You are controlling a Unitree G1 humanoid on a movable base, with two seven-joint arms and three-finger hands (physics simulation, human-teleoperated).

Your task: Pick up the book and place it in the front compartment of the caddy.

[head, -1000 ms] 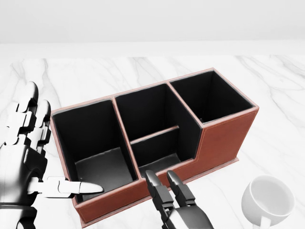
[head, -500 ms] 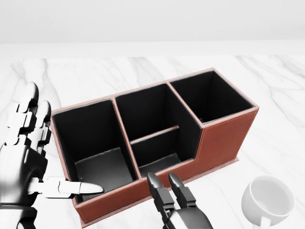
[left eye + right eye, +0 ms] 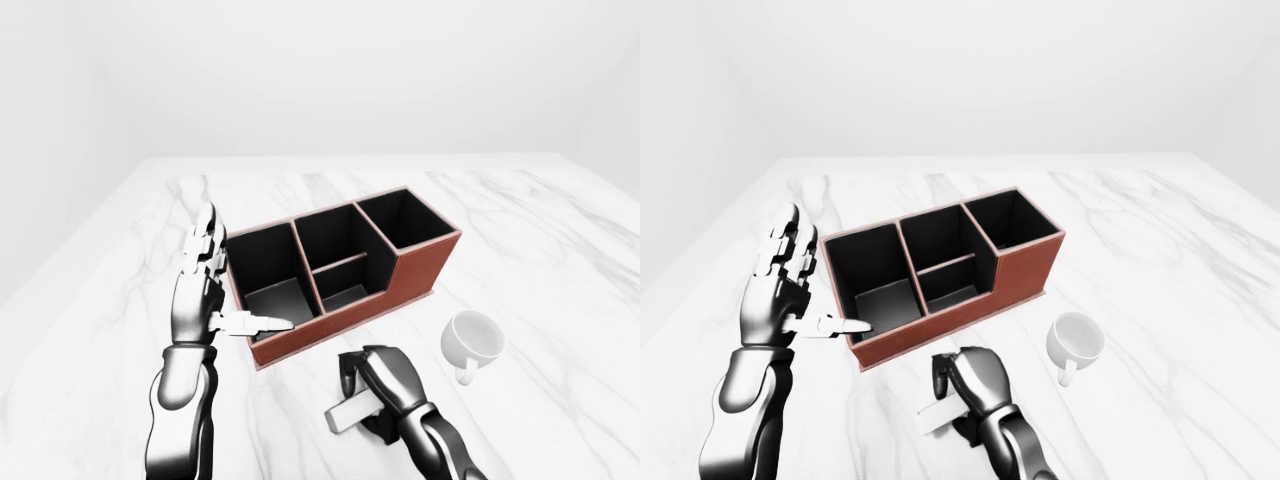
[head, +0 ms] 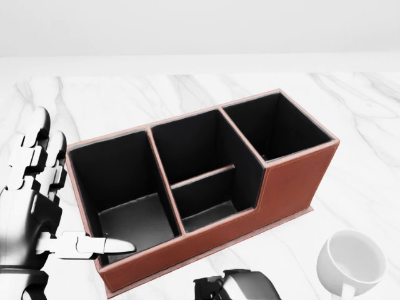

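Since the earlier frame my right hand (image 3: pixel 385 385) has curled down onto the book (image 3: pixel 350 413), apparently gripping it below the caddy (image 3: pixel 415 270). Left hand (image 3: pixel 200 290) is spread wide. Next: lift, carry to the front compartment.

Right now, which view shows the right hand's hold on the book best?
Left-eye view: the right hand is curled over the white book below the caddy, a pale edge sticking out left. Right-eye view shows the same, book more hidden. Head view catches only the knuckles at its bottom edge, no book.
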